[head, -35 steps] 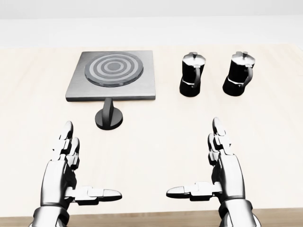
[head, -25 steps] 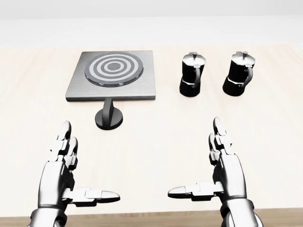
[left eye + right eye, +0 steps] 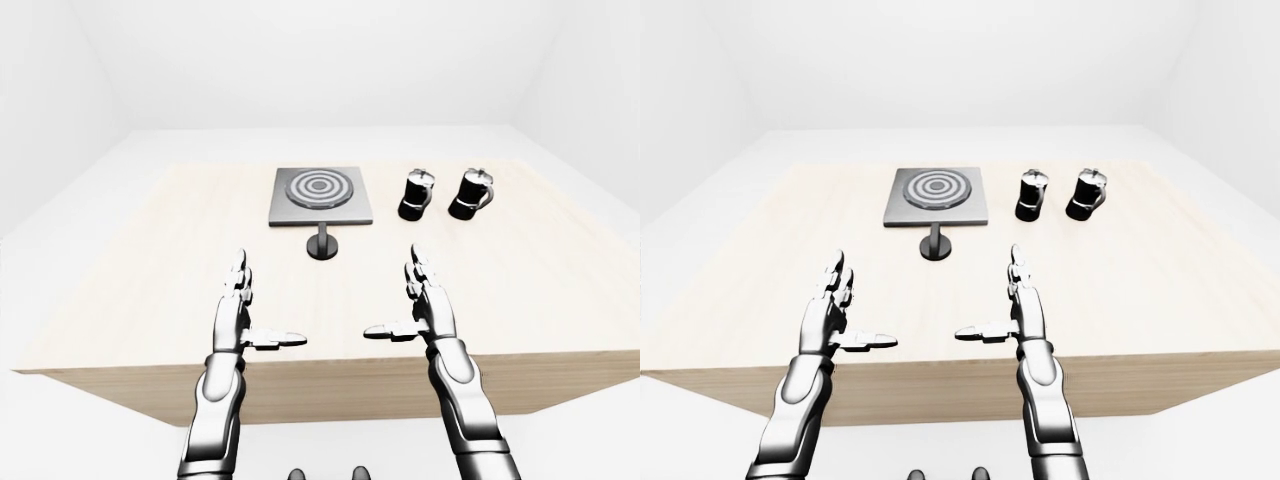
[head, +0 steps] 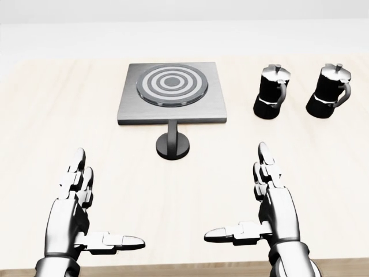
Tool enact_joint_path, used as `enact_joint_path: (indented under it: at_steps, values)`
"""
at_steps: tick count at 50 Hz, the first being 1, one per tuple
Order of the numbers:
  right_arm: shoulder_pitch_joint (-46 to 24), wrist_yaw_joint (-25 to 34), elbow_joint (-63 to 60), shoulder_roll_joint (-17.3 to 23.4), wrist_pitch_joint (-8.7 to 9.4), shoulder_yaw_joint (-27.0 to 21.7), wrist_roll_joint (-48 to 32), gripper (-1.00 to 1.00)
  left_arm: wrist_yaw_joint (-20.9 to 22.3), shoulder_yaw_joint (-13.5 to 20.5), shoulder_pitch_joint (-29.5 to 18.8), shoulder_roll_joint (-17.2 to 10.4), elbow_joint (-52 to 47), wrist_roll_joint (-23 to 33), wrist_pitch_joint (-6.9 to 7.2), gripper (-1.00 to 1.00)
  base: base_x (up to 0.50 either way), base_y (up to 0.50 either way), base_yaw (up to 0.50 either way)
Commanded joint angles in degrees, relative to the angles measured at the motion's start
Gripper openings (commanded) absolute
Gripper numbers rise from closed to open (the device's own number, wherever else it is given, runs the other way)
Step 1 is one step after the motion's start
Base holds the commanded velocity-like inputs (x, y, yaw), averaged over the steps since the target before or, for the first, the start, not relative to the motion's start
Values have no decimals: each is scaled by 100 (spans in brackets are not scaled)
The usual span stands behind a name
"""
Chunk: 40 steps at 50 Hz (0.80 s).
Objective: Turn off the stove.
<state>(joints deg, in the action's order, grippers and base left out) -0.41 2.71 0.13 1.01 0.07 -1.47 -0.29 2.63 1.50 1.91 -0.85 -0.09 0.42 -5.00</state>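
Brushed-metal square stove [image 4: 173, 95] | round black knob [image 4: 172, 145] | pale wood table [image 4: 52, 115]

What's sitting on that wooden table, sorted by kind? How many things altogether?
Stove plate: 1
Stove knob: 1
Black coffee pots: 2, one beside the other, at the head view's right
Total: 4 things on the table. The robot's two hands hover open above the table's near part, holding nothing.

Head view close, angled down on table [image 4: 34, 115], eye views wider, sharing stove [image 3: 321, 194]
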Motion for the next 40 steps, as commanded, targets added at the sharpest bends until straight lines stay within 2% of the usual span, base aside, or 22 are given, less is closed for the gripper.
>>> enact_joint_path:
  at_steps: [1, 10, 13, 21, 24, 29, 32, 40]
  values:
    - [-2, 23, 16, 3, -36, -3, -4, 100, -11, 4, 13, 2, -57, 2, 6, 100, 3, 32, 0]
    - [-25, 31, 18, 4, 1, -10, 12, 100, -22, 10, -38, 5, 66, -6, 0, 100, 3, 32, 0]
    - [-22, 44, 87, 10, -69, -20, 20, 100, -29, 9, -65, 7, 144, -7, 0, 100, 3, 32, 0]
    - [-26, 28, 2, 2, 16, -7, 13, 100, -18, 7, -43, 0, 66, -25, 0, 100, 3, 29, 0]
    - [-22, 39, 80, 10, -74, -21, 21, 100, -21, 5, -74, 1, 155, -18, 0, 100, 5, 9, 0]
    - [-19, 34, 0, 1, 0, -6, 19, 100, -20, 3, -79, 0, 184, -16, 0, 100, 15, 1, 0]
    - [-20, 39, 46, 6, -47, -17, 28, 100, -17, 3, -68, -4, 145, -19, 0, 100, 20, 1, 0]
    - [-18, 32, 10, 2, -15, -8, 22, 100, -10, 6, -40, 0, 91, -22, 0, 100, 20, 1, 0]
